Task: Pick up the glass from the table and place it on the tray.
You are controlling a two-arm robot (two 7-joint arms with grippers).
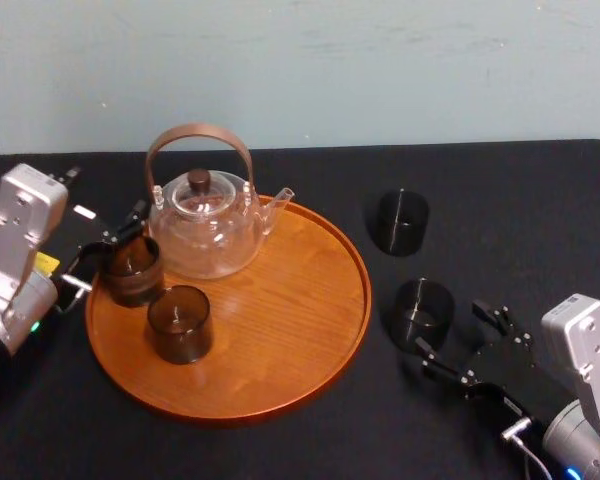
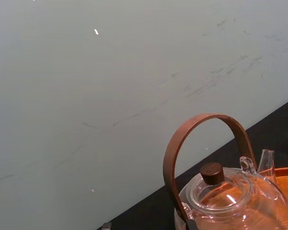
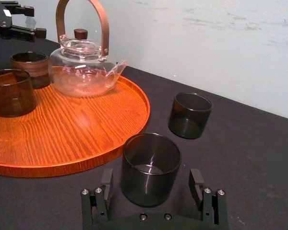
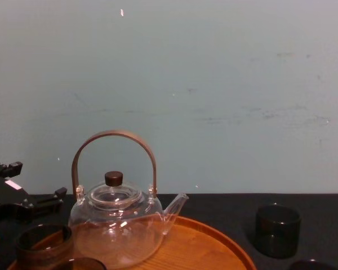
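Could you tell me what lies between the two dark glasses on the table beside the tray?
Only bare table lies between the farther glass and the nearer glass, as the head view shows. The open right gripper straddles the nearer one.

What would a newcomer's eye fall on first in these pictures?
The big orange wooden tray on the black table, with a clear teapot and two brown glasses on its left half. Right of it stand two dark glasses on the table, and the open right gripper is at the nearer glass. The left gripper is open by the tray's back left edge.
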